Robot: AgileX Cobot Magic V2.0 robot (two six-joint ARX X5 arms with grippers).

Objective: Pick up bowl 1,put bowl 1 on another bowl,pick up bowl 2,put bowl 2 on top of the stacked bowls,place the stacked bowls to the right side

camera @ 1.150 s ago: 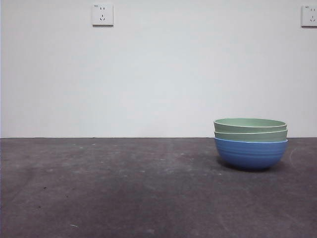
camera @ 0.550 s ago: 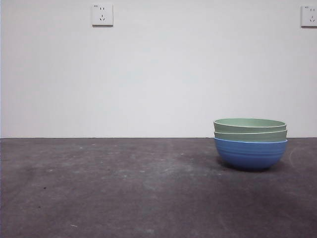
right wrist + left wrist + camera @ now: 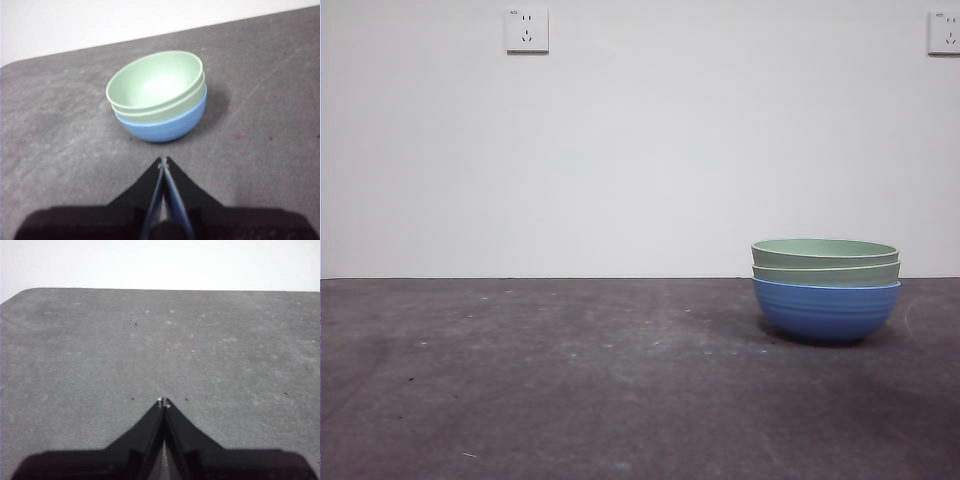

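The stacked bowls (image 3: 825,290) stand on the right part of the dark table: a blue ribbed bowl (image 3: 825,312) at the bottom with two sage-green bowls (image 3: 825,260) nested in it. In the right wrist view the stacked bowls (image 3: 159,97) sit a short way ahead of my right gripper (image 3: 164,160), which is shut, holds nothing and is clear of them. My left gripper (image 3: 163,402) is shut over bare table, with no bowl in its view. Neither arm shows in the front view.
The dark grey table (image 3: 570,380) runs back to a white wall with two sockets (image 3: 527,30). The table's far edge and rounded corner (image 3: 20,292) show in the left wrist view.
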